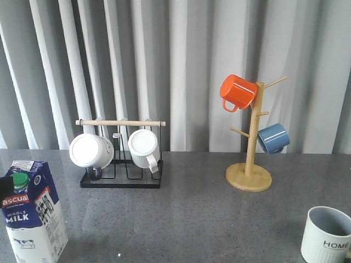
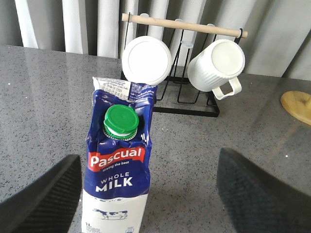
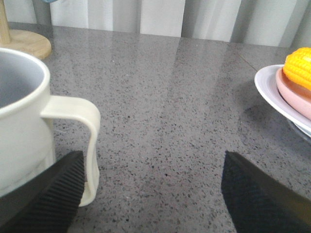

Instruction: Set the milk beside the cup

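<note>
Milk carton far left, HOME cup far right, both grippers spread with nothing held.

Front view: the milk (image 1: 32,211) stands upright at the near left of the grey table (image 1: 186,213); the cup (image 1: 326,234) sits at the near right, well apart from it. Behind stand a black rack (image 1: 122,175) with two white mugs (image 1: 91,150) and a wooden mug tree (image 1: 249,164) carrying an orange mug (image 1: 238,92) and a blue mug (image 1: 273,138).
Left wrist view: left gripper (image 2: 148,191) fingers wide apart, the carton between them, nearer one finger (image 2: 46,194); contact cannot be told.
Right wrist view: right gripper (image 3: 150,196) fingers apart over bare table, the cup's handle (image 3: 80,141) just beside one finger (image 3: 48,199); a white plate (image 3: 279,104) holds a pink dish (image 3: 294,94) with corn (image 3: 299,68).
</note>
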`<action>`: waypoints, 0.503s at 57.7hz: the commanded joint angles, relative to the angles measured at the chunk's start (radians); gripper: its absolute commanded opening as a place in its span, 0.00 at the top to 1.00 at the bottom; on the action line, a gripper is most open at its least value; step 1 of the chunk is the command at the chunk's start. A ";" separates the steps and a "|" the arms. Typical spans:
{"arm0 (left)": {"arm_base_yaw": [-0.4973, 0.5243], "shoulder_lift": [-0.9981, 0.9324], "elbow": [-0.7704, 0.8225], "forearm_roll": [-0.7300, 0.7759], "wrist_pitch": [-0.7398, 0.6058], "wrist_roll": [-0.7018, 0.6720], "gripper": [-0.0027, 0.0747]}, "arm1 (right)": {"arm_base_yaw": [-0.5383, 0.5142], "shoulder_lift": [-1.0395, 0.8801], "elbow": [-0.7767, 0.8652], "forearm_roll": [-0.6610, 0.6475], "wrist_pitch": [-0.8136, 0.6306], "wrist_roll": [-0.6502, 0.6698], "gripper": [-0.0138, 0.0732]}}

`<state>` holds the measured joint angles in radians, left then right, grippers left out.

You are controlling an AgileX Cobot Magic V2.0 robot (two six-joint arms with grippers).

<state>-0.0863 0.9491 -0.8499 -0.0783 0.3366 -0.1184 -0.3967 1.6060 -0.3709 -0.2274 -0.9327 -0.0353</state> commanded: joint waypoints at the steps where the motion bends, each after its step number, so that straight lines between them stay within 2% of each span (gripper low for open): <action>1: -0.006 -0.008 -0.035 -0.006 -0.078 0.001 0.26 | -0.004 -0.012 -0.023 -0.007 -0.108 -0.013 0.19; 29: -0.006 -0.008 -0.035 -0.006 -0.091 0.001 0.26 | -0.004 0.041 -0.029 -0.034 -0.172 -0.009 0.19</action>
<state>-0.0863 0.9491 -0.8499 -0.0783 0.3298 -0.1184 -0.3967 1.6652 -0.3721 -0.2490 -1.0140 -0.0356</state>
